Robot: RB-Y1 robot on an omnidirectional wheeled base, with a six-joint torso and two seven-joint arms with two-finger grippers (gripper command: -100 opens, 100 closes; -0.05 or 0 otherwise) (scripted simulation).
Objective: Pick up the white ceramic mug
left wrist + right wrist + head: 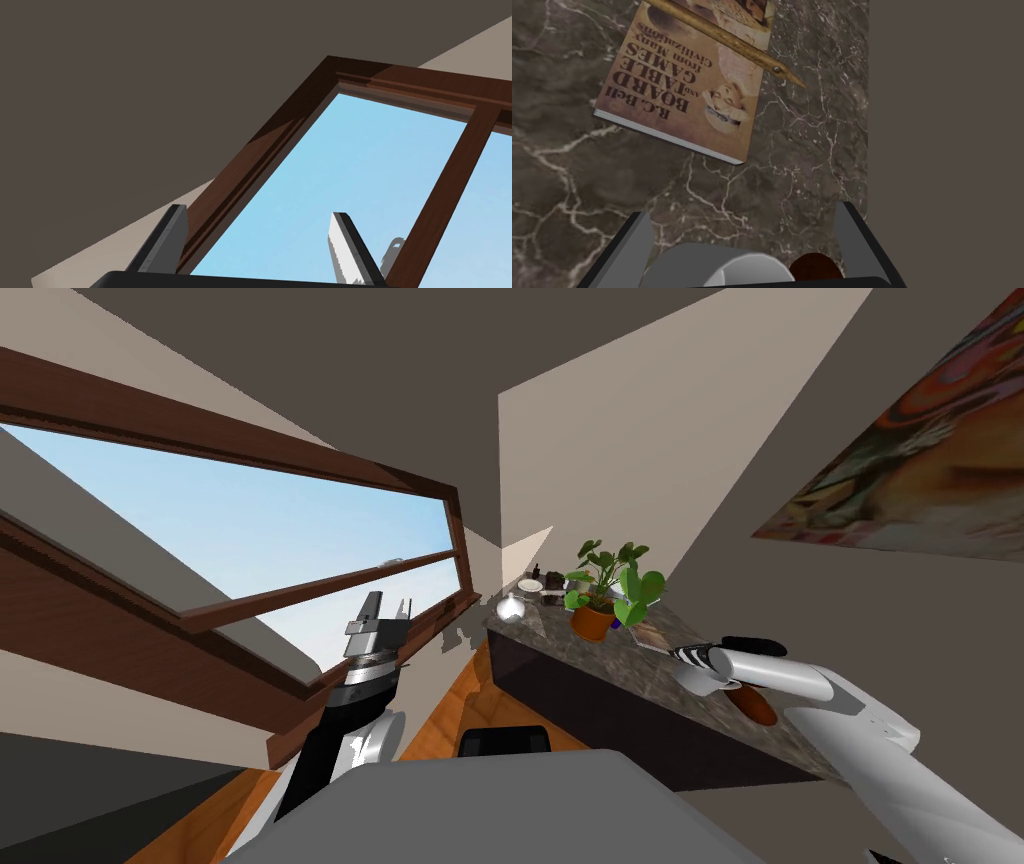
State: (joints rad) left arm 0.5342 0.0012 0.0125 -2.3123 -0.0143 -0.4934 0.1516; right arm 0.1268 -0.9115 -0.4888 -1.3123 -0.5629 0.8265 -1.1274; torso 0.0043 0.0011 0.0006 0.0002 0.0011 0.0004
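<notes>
The right gripper (743,210) is spreading its fingers apart around the white mug (722,267), over the dark marbled counter (562,175) near a book (682,100), while the raised left gripper (257,212) is also gaping.

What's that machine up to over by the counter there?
The robot's right claw is open over a dark marbled counter, with a white mug sitting between its fingers, not yet gripped. A book lies on the counter just beyond. The left claw is open too, raised off to the robot's left.
</notes>
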